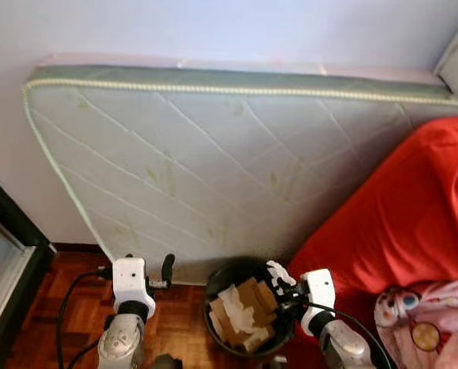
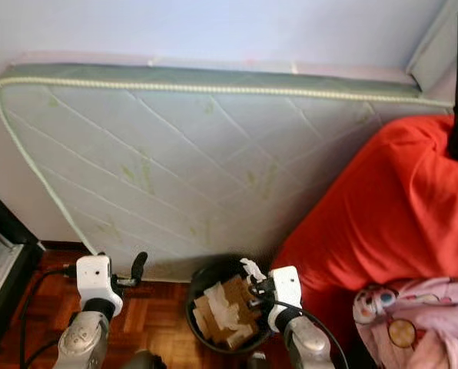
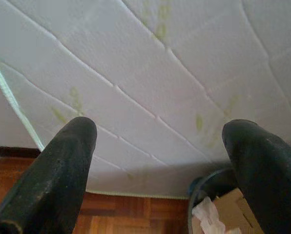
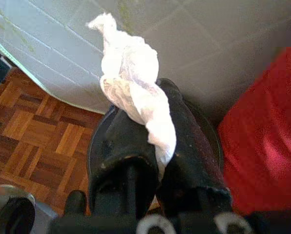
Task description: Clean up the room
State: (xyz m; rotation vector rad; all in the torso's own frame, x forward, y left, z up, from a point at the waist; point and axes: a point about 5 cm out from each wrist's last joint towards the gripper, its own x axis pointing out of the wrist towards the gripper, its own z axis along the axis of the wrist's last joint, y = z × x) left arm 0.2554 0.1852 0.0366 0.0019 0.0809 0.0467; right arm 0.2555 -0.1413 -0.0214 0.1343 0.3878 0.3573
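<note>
the right gripper (image 1: 281, 281) pinches a crumpled white tissue (image 4: 133, 92) at the rim of the black bin (image 1: 214, 286), whose paper-filled mouth lies just below, while the left gripper (image 3: 160, 146) hangs spread beside it.

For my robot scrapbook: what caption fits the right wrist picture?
Right gripper pinching a crumpled white tissue above the black bin.

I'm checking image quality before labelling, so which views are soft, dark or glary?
Left eye view: soft but evenly lit, bin interior shadowed. Left wrist view: close tool fingers blurred. Right wrist view: tissue brightly lit, near overexposed; right tool dark.
</note>
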